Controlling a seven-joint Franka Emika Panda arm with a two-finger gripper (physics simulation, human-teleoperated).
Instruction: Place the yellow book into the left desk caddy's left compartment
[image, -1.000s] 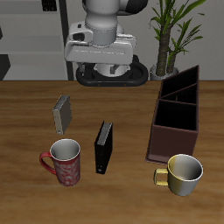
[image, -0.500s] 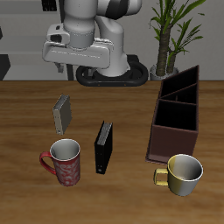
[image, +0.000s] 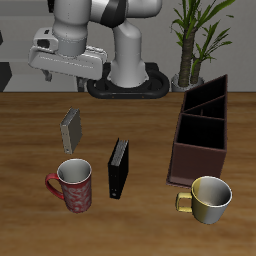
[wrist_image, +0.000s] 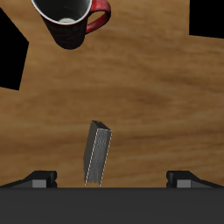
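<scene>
Wood-grain table (image: 30, 150) carries everything, and the yellow book (image: 72, 128) stands upright on it well back from the front edge, its dull grey-olive cover and paler edge showing. Nothing touches the book. Above it and a little farther back hangs the gripper (image: 68, 72), high off the table at the end of the white arm; in the exterior view the fingers are hard to make out under the wrist housing. The wrist view settles it: the two fingertips (wrist_image: 39, 179) sit far apart at the frame's edges, so the jaws are spread wide with nothing between them, and the yellow book (wrist_image: 98, 152) appears between them far below, standing on its edge.

Nearer the front edge stands the red mug (image: 72, 184), pale inside, its handle turned toward the table's side edge; it also shows in the wrist view (wrist_image: 68, 19). Just beside it, apart from it, the black book (image: 118, 168) stands upright. The left desk caddy (image: 200, 130) lies well apart from the yellow book across the table, a long maroon-brown box running front to back with partitions inside. Its left compartment (image: 210, 95) is probably the far end section, though the angle leaves that unsure. A yellowish mug (image: 209, 198) stands close in front of the caddy, near the table's front edge. A potted plant (image: 190, 40) rises behind the table.
</scene>
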